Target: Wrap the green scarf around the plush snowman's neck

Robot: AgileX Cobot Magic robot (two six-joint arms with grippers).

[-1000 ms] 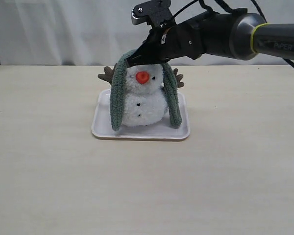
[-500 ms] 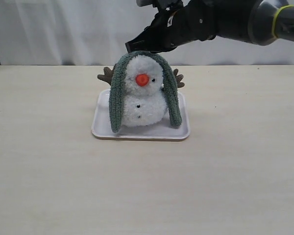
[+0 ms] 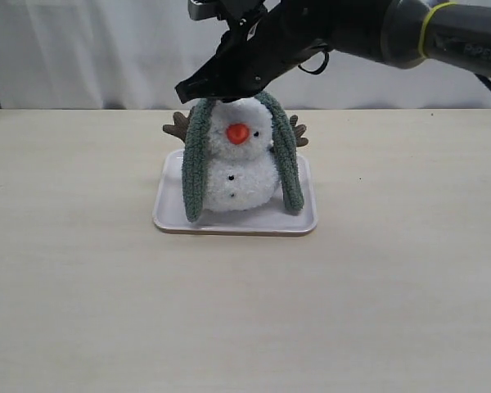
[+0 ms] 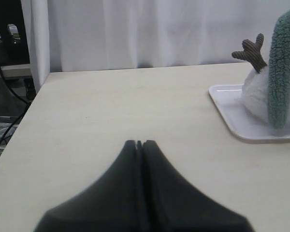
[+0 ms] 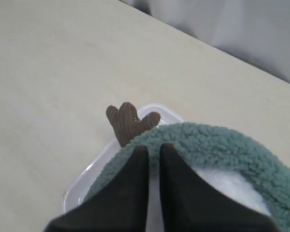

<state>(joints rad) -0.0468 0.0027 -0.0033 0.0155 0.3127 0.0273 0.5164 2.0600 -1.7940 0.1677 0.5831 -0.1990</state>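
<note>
The plush snowman (image 3: pixel 241 176) stands upright on a white tray (image 3: pixel 168 214). The green scarf (image 3: pixel 194 164) lies over the top of its head, one end hanging down each side to the tray. The neck crease (image 3: pixel 239 152) shows bare at the front. My right gripper (image 3: pixel 192 88) hovers just above the scarf's bend at the head's left side. In the right wrist view, that gripper (image 5: pixel 153 146) is shut to a thin slit over the scarf (image 5: pixel 217 142), holding nothing. My left gripper (image 4: pixel 139 142) is shut and empty, high over the table, well away from the snowman (image 4: pixel 253 92).
Brown twig arms (image 3: pixel 178 125) stick out behind the scarf on both sides. A white curtain hangs behind the table's far edge. In the left wrist view the table's end edge (image 4: pixel 19 130) drops off to cables and equipment.
My right gripper lifted off the scarf at the top of the head, then moved left and slightly down. The scarf stays draped over the head. The snowman has not moved.
</note>
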